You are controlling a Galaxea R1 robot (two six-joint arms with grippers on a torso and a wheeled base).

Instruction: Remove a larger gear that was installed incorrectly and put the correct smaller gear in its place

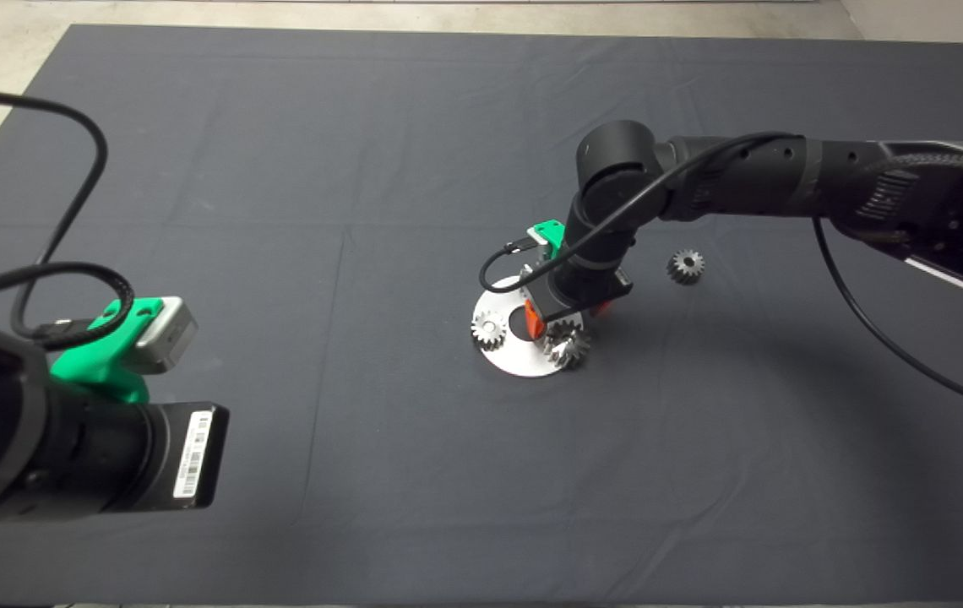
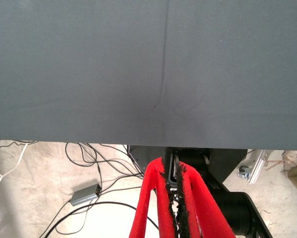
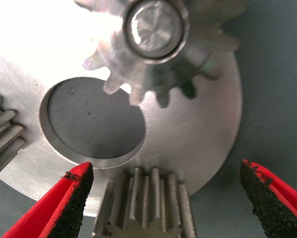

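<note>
Larger gear [image 3: 146, 203] sits between the spread right gripper [image 3: 163, 198] fingers.

Even, soft light falls across the desk [image 1: 448, 473] in the head view, and the dark mat soaks it up without glare. A broad, faint shadow spreads beneath the right arm [image 1: 786, 173], darkest just beside the round metal plate [image 1: 524, 359]. In the right wrist view the plate [image 3: 198, 144] blazes: one corner burns out to pure white, and the silvery gear [image 3: 153, 54] on it goes soft and out of focus with a bright halo round its teeth. The red fingers [image 3: 64, 203] are crisper, their black pads grainy. In the left wrist view the mat looks flat and dull, while the pale floor [image 2: 44, 168] past its edge is bright.
</note>
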